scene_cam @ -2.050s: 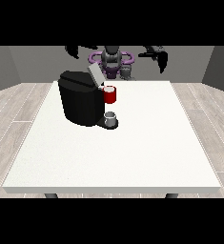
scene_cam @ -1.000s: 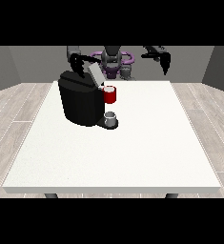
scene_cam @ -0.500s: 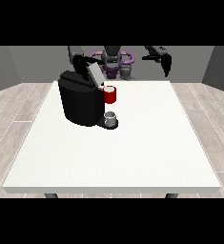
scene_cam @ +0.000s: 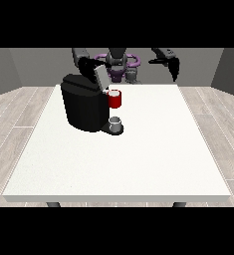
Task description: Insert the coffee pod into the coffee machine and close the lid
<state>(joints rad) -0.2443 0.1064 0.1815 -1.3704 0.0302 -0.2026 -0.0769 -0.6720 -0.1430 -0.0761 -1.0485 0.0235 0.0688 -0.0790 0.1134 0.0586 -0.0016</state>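
White desk point(scene_cam: 138, 164) fills the frame's middle. At its upper left stands the black coffee machine point(scene_cam: 83, 102), a red thing at the machine point(scene_cam: 115, 99) on its right side and a grey thing point(scene_cam: 116, 122) at its base. The hand at the view's left point(scene_cam: 88, 64) hovers above the machine; the hand at the view's right point(scene_cam: 172, 63) hangs at upper right. Whether either hand's fingers are apart, I cannot tell.

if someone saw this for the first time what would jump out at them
The black coffee machine stands out most, on the left half of the white table, with a red thing at the machine on its right side and a grey thing on its base below. Behind it, the hand at the view's left sits just above the machine's top, while the hand at the view's right hangs over the table's far edge.
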